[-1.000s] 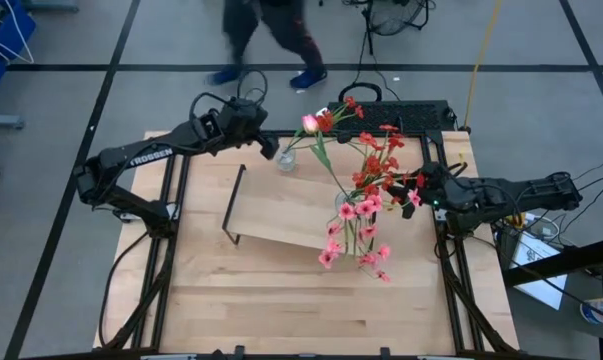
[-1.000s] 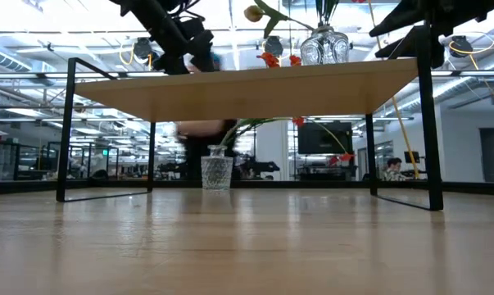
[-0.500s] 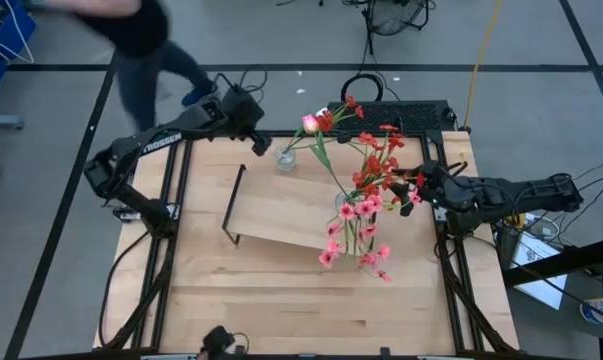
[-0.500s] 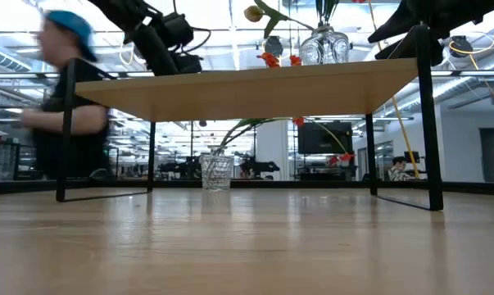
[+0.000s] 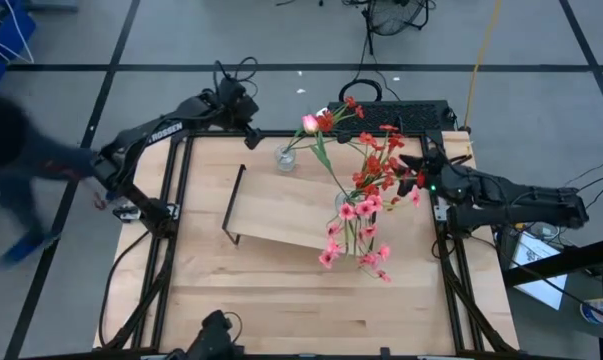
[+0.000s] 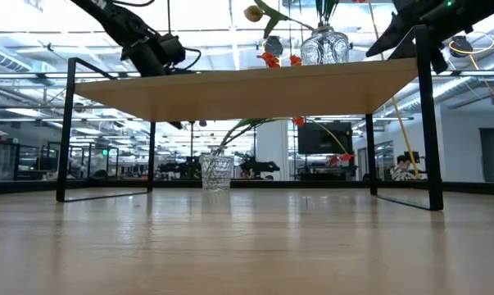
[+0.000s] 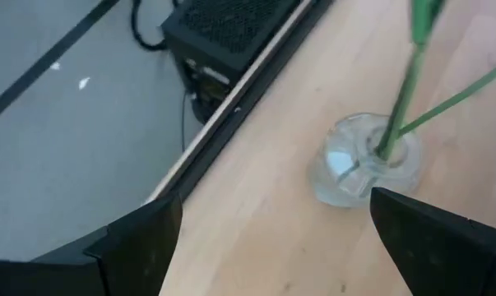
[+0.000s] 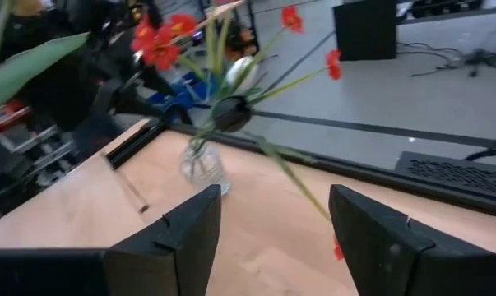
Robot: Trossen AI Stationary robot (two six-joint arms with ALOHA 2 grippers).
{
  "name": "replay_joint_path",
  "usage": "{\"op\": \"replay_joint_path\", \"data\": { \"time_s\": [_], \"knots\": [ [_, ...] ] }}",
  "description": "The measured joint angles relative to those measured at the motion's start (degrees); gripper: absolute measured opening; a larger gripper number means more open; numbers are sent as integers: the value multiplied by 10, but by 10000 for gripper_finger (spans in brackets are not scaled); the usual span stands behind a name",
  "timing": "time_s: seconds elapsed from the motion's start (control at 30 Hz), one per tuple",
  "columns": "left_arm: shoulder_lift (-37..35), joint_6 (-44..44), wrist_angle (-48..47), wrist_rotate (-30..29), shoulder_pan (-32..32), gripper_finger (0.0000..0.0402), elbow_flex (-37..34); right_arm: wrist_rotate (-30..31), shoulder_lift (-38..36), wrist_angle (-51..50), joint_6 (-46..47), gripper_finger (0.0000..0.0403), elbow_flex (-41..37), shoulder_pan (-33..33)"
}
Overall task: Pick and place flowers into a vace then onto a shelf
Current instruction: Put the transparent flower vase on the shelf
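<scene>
A small glass vase [image 5: 285, 158] stands on the tabletop near the far edge and holds stems with a white-pink tulip bud [image 5: 309, 122] and red blossoms. In the left wrist view this vase [image 7: 361, 161] stands ahead of my open left gripper [image 7: 276, 247], which touches nothing. A second glass vase [image 5: 343, 200] full of red and pink flowers [image 5: 359, 232] stands on the right end of the shelf [image 5: 281, 212]; the low view shows it [image 6: 323, 45] on the board [image 6: 247, 88]. My left gripper [image 5: 250, 127] hovers far-left of the small vase. My right gripper [image 5: 414, 166], open [image 8: 274, 247], hovers right of the flowers.
A black box [image 5: 401, 113] and cables sit beyond the table's far edge. A blurred person [image 5: 16, 170] moves on the floor left of the table. Black rails [image 5: 181, 200] run along the tabletop's sides. Bare wood [image 5: 281, 300] lies on the near side of the shelf.
My left gripper has come down beside the small vase. My right gripper has swung a little toward the far edge beside the flowers. A person has walked from beyond the far edge round to the left. Vases and flowers have stayed put.
</scene>
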Motion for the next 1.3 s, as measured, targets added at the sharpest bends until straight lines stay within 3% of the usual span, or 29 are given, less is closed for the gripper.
{"op": "replay_joint_path", "data": {
  "time_s": [0.17,0.5,1.3],
  "knots": [
    [45,24,-5,52,-16,397,0,-1,6,0,0,219,0,-43],
    [76,44,53,96,-36,397,1,-5,9,0,18,219,0,-80],
    [135,83,114,66,-94,397,0,-5,37,0,55,219,0,-87]
  ]
}}
